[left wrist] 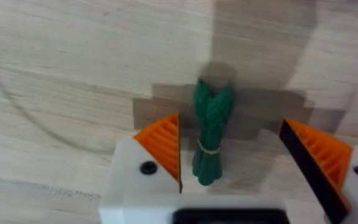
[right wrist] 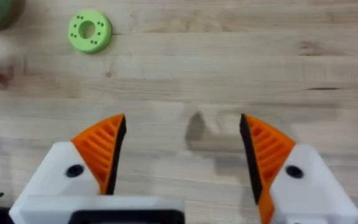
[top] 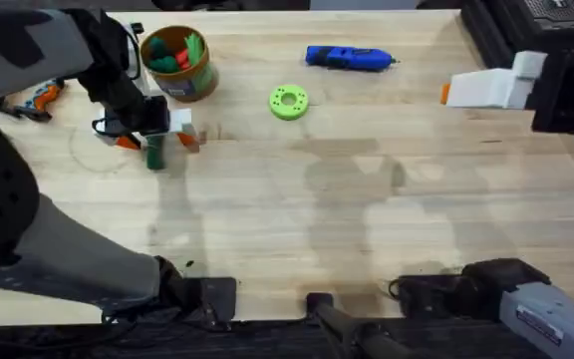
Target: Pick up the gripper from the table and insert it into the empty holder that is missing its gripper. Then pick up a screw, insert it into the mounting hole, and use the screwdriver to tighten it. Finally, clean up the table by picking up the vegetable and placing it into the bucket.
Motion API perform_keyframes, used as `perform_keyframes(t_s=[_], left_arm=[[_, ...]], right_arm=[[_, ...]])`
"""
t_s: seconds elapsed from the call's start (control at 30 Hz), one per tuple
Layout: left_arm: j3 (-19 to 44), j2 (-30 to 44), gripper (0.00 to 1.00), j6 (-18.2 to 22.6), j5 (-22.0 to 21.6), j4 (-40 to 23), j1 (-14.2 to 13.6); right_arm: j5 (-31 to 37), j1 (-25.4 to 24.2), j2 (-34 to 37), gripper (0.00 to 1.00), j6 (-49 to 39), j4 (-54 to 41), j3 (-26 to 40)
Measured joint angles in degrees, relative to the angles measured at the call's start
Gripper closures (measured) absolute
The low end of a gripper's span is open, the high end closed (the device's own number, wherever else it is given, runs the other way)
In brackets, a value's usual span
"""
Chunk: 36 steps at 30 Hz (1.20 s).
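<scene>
Overhead: left gripper is sitting low over the table's far-left area, just in front of the bucket. The vegetable, a slim dark green bundle, is lying between its orange tips. Bucket is a round tub with olive-gold sides and an orange-brown rim, already holding green and red toy pieces. Flat lime-green ring is lying mid-table; the blue screwdriver, cylindrical with a thin bit, is lying beyond it near the far edge. Orange-handled pliers are resting at the left edge. Right gripper is hanging at the far right, white blocks, orange tip showing.

Left wrist: fingers are spread wide, white bodies with orange ribbed pads. Vegetable is sitting in the gap, close beside one pad and well apart from the other; whether it is touching the near pad I can't tell. Leafy top, thin band round the stem, on pale wood-grain table.

Right wrist: right gripper is standing open over bare wood, nothing between the ribbed pads. Lime ring with small holes is lying farther off.
</scene>
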Motion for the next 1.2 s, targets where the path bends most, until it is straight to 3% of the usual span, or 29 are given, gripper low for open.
perform_keyframes(t_s=[0.3,0.33,0.37,0.53,0.7,0.77,1.0,1.2], left_arm=[[0.15,0.13,0.02,-1.1,1.18,-1.88,1.18],[0.15,0.12,0.081,-1.24,1.17,-1.96,1.18],[0.15,0.13,0.212,-1.3,1.16,-2.13,1.18],[0.31,0.29,0.955,-1.19,0.94,-2.31,1.18],[0.42,0.54,0.984,-0.93,1.09,-2.27,1.18],[0.42,0.54,0.984,1.18,2.67,-2.5,1.37],[3.87,1.15,0.985,14.54,18.89,-10.11,1.53],[14.57,1.5,0.985,20.51,30.1,-12.59,1.49]], right_arm=[[0.0,0.0,-0.02,0.008,0.0,-0.02,0.0],[0.0,0.0,0.0,0.008,-0.02,-0.02,0.0],[0.0,0.0,0.0,0.008,-0.02,-0.02,0.0],[0.0,0.0,0.0,0.008,-0.02,-0.03,0.0],[0.0,0.0,0.0,0.008,-0.02,-0.02,0.0],[0.0,0.0,0.0,0.008,0.0,-0.03,0.0],[0.0,0.0,0.0,0.008,-0.01,-0.02,0.0],[0.0,0.0,0.0,0.007,0.0,-0.02,0.0]])
